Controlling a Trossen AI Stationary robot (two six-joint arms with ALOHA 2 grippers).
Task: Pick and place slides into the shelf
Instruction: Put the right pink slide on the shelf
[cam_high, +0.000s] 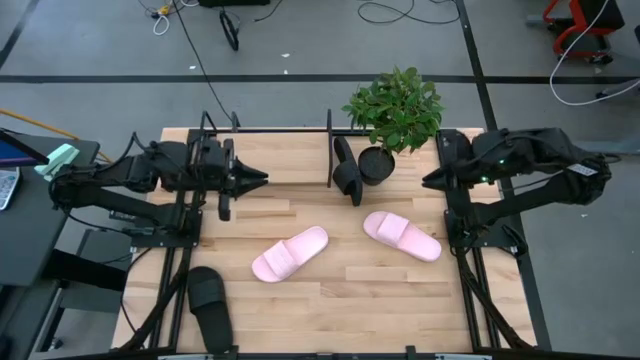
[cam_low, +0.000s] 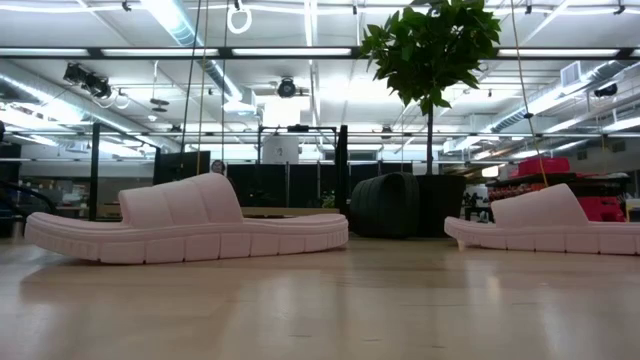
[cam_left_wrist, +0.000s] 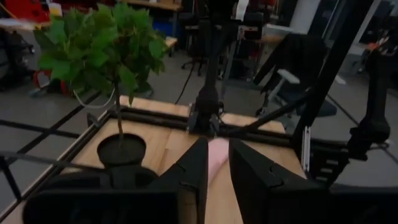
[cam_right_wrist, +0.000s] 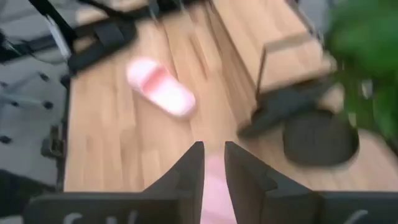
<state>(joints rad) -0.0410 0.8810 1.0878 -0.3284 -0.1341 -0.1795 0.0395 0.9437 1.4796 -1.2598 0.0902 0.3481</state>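
Slides lie scattered over the wooden tabletop (cam_high: 340, 310), none of them carried by either arm. That tabletop is the largest thing in the high view, and the two dark arms reach in over its far part from either side. The shelf (cam_high: 329, 150), a thin black tube frame, stands at the far edge near the middle. A potted plant (cam_high: 394, 108) with leafy green branches sits in a dark round pot just right of the shelf. One black slide (cam_high: 348, 172) lies tilted beside the pot, close to the shelf's upright post. The second black slide (cam_high: 211, 305) rests near the front left corner, well apart from the others. Two pale pink slides sit in the middle: the left pink slide (cam_high: 290, 253) lies at a slant, and the right pink slide (cam_high: 401, 236) lies nearby toward the right arm. The left tool (cam_high: 262, 179) hangs above the far left part of the tabletop, fingers slightly parted and grasping nothing. The right tool (cam_high: 426, 181) hovers just right of the plant pot, its fingers a narrow gap apart and likewise empty.
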